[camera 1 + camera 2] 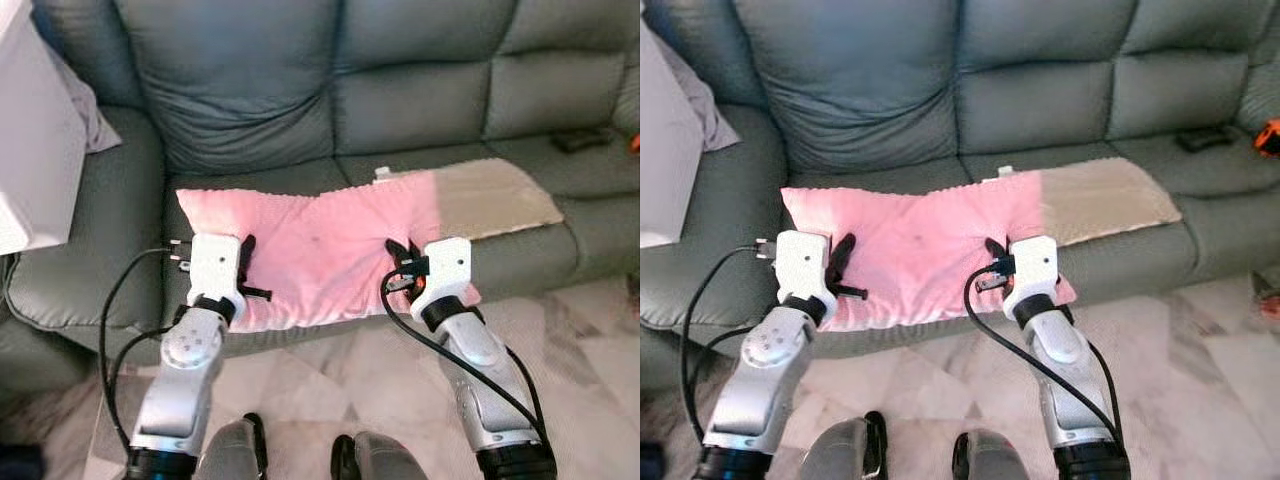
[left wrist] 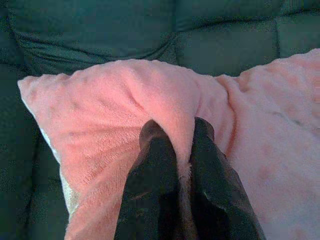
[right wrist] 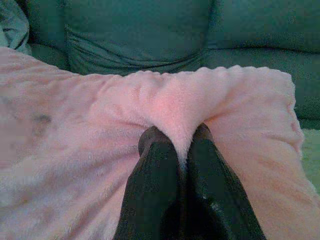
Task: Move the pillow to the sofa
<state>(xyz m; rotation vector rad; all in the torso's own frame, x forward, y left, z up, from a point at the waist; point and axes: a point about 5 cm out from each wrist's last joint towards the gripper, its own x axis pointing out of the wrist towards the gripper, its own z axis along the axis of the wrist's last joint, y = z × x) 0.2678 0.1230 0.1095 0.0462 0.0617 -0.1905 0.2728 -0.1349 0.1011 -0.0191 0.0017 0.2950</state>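
A flat pink fleece pillow (image 1: 320,250) is held up in the air in front of the grey sofa's seat. My left gripper (image 1: 246,262) is shut on a fold of the pillow (image 2: 150,95) near its left end. My right gripper (image 1: 401,252) is shut on another pinch of the pillow (image 3: 175,105) near its right front corner. In both wrist views the black fingers (image 2: 155,170) press together with pink fabric squeezed between them.
A beige mat (image 1: 495,195) lies on the seat, behind the pillow's right end. A dark remote (image 1: 580,138) rests on the right seat cushion. A pale grey cloth (image 1: 35,150) covers the sofa's left arm. Marble floor (image 1: 330,380) lies below.
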